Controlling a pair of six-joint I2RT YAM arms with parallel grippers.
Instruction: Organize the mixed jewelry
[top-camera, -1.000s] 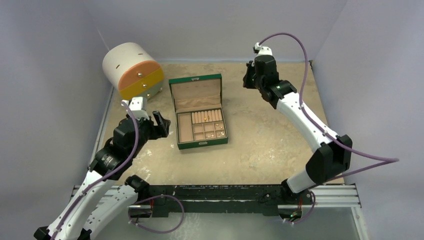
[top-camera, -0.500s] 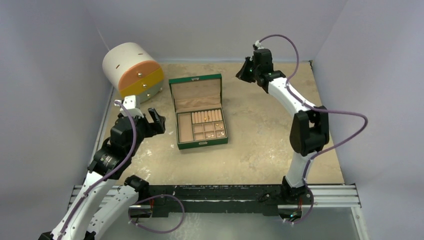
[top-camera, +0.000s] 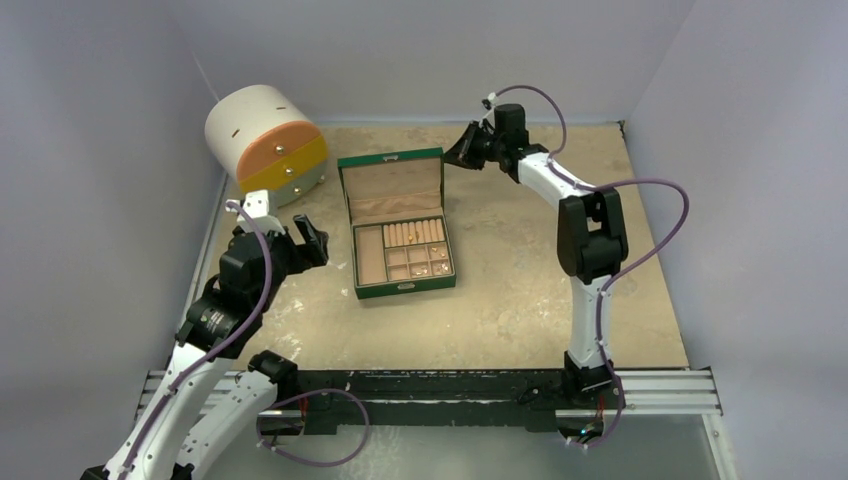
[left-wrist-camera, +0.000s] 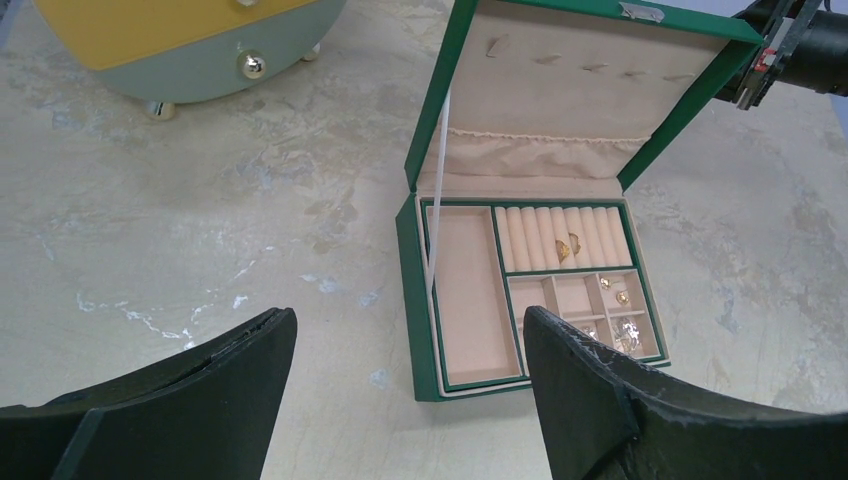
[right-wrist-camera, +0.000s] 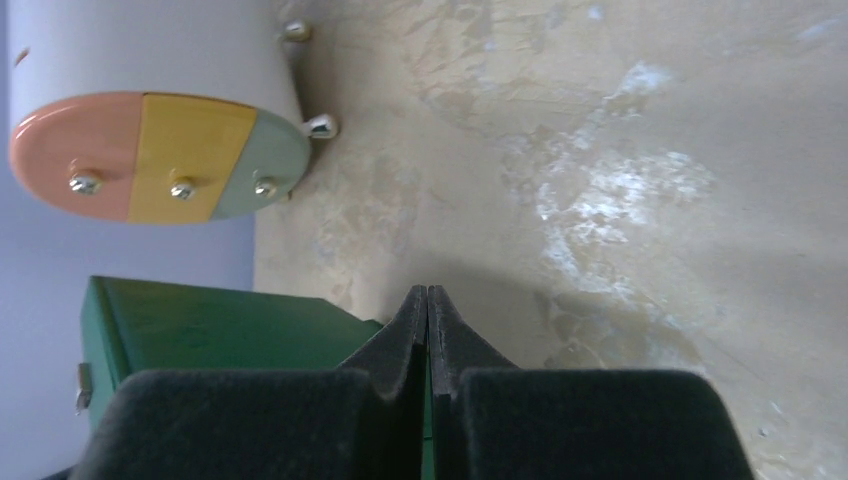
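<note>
The mixed jewelry lies inside the open green jewelry box (top-camera: 404, 288). In the left wrist view, a gold piece (left-wrist-camera: 566, 249) sits on the ring rolls, small gold earrings (left-wrist-camera: 620, 296) and silvery pieces (left-wrist-camera: 625, 335) sit in the small right compartments, and the long left compartment is bare. My left gripper (top-camera: 308, 240) is open and empty, high over the table left of the box (left-wrist-camera: 415, 300). My right gripper (top-camera: 458, 152) is shut with nothing visible between its pads, at the upright lid's far right corner; the lid's green back (right-wrist-camera: 200, 320) is just beside the fingertips (right-wrist-camera: 440, 310).
A round white drawer cabinet (top-camera: 265, 140) with pink, yellow and pale green fronts stands at the back left, also in the left wrist view (left-wrist-camera: 200, 40) and the right wrist view (right-wrist-camera: 150, 150). Walls enclose the tan table (top-camera: 520, 290).
My right arm has swung left and its shut gripper has reached the lid's far right corner. My left gripper has drawn slightly back to the left.
</note>
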